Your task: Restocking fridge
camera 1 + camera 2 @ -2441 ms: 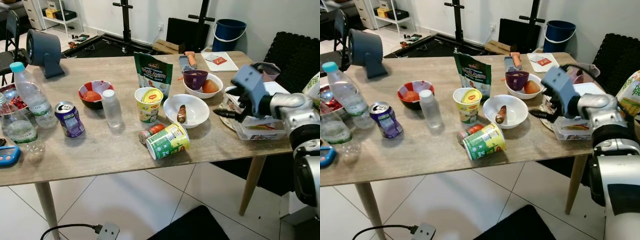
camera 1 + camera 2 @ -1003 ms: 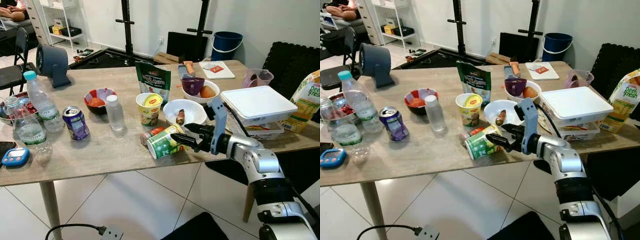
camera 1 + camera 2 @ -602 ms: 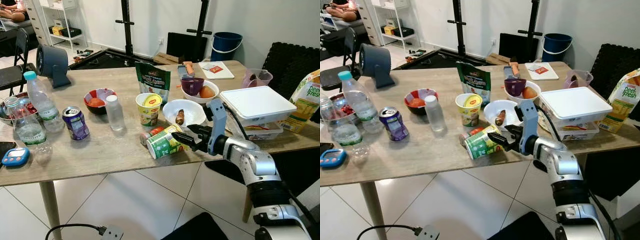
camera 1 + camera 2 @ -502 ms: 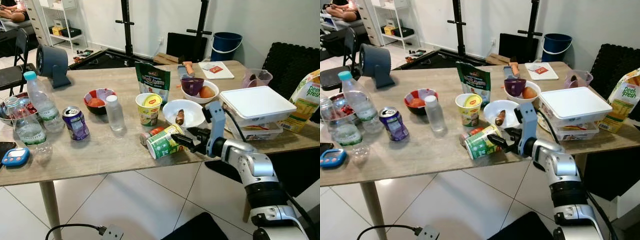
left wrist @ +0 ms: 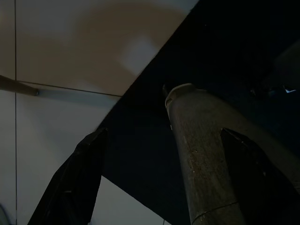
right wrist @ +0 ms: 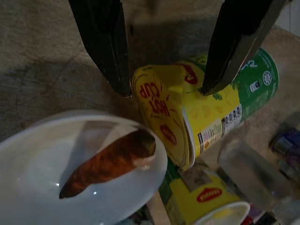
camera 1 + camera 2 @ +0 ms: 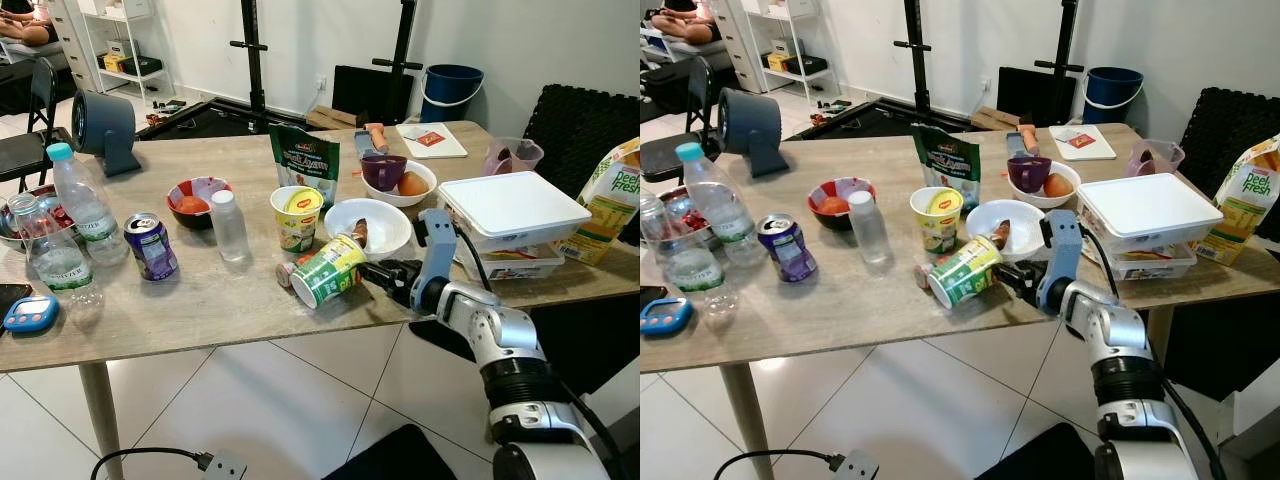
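A green cup noodle with a yellow lid lies tilted near the table's front edge, lid end raised toward my right arm. My right gripper is shut on its lid end, with one fingertip against each side of the rim. A small red-topped can sits just behind the cup. A white bowl holding a sausage stands right beside the gripper. My left gripper hangs idle over the floor tiles, fingers apart.
An upright yellow noodle cup, green snack bag, small bottle, purple can and red bowl crowd the wooden table. A white lidded box and juice carton stand to the right. Water bottles are at far left.
My right gripper has closed in on the green cup's lid end. The cup has turned and tipped up, shifting slightly left and away from the table edge.
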### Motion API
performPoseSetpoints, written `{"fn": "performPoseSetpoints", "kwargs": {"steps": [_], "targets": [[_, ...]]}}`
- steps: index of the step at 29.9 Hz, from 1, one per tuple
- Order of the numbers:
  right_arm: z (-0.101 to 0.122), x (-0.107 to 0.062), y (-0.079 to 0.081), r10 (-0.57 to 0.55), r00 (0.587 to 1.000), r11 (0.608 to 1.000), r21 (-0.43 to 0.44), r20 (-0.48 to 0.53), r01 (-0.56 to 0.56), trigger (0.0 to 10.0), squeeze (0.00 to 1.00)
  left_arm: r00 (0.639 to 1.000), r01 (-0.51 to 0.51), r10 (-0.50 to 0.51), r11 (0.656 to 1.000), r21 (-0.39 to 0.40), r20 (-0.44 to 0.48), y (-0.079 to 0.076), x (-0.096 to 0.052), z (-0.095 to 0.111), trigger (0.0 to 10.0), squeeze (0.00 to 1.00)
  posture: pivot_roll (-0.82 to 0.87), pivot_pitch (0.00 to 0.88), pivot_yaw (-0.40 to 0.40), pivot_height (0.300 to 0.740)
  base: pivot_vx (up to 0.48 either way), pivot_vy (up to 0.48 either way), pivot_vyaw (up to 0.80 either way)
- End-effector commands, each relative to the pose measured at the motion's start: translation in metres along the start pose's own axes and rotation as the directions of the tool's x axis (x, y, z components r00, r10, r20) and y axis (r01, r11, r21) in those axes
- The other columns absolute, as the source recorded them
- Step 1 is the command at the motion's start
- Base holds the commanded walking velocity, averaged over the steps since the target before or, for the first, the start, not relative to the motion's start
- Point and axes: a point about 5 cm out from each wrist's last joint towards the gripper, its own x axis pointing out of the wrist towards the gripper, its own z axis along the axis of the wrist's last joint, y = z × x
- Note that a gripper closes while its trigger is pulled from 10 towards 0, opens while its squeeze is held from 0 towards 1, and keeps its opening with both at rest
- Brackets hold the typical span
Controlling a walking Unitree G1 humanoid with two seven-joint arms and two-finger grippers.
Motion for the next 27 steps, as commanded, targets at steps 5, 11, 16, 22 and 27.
{"fn": "performPoseSetpoints", "kwargs": {"steps": [5, 11, 16, 22, 27], "targets": [[0.004, 0.001, 0.002, 0.019, 0.999, 1.0, 0.001, 0.039, -0.019, 10.0, 0.0, 0.99, 0.045, -0.047, 0.999, -0.014, -0.133, -0.013, -0.003, -0.033, 10.0, 0.0, -0.05, 0.071, -0.007, 0.74, 0.0, 0.0, 0.0], [0.01, 0.003, 0.01, 0.068, 0.994, 0.998, -0.021, 0.089, -0.066, 10.0, 0.0, 0.99, 0.051, -0.051, 0.999, -0.009, -0.133, -0.014, -0.003, -0.032, 10.0, 0.0, -0.05, 0.074, -0.004, 0.74, 0.0, 0.0, 0.0], [0.003, 0.011, 0.016, 0.072, 0.995, 0.997, -0.039, 0.065, -0.07, 10.0, 0.0, 0.99, 0.052, -0.053, 0.999, -0.011, -0.133, -0.015, -0.003, -0.032, 10.0, 0.0, -0.05, 0.077, -0.008, 0.74, 0.0, 0.0, 0.0], [-0.001, 0.015, 0.016, 0.053, 0.998, 0.998, -0.04, 0.044, -0.051, 10.0, 0.0, 0.989, 0.052, -0.054, 0.999, -0.017, -0.14, -0.016, -0.004, -0.036, 10.0, 0.0, -0.05, 0.079, -0.011, 0.74, 0.0, 0.0, 0.0], [-0.002, 0.015, 0.016, 0.05, 0.998, 0.998, -0.041, 0.041, -0.049, 8.2, 0.0, 0.989, 0.051, -0.053, 0.999, -0.018, -0.141, -0.016, -0.004, -0.037, 10.0, 0.0, -0.05, 0.08, -0.01, 0.74, 0.0, 0.0, 0.0]]}}
